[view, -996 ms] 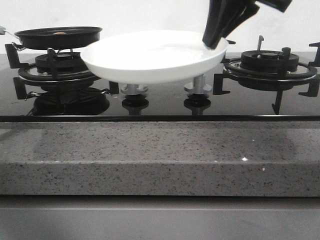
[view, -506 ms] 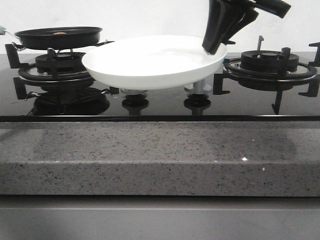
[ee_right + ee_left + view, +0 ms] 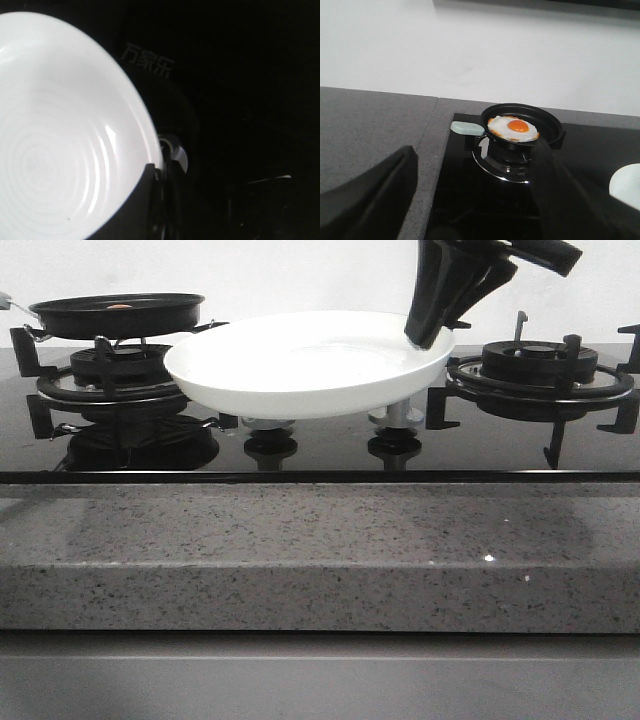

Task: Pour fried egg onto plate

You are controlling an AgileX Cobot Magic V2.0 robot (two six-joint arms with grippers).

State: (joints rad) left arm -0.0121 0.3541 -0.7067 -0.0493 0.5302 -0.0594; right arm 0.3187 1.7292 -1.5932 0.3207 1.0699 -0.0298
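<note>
R gripper [image 3: 428, 335] has jaws clamped on plate [image 3: 300, 365] rim at approx 3 o'clock, holding it in the air above the hob [image 3: 330, 440] knobs [image 3: 395, 420], b/w the two burners, tilted slightly down twd the left. Plate inside is bare. L gripper [image 3: 475, 200]: jaws wide apart, holding nothing, back from the pan. Fried egg [image 3: 513, 128] lies flat in black frying pan [image 3: 522, 122] on the L burner [image 3: 120, 375], at approx 9 o'clock from plate, yolk up. Grey speckled bench [image 3: 320, 550] edge runs in front.
</note>
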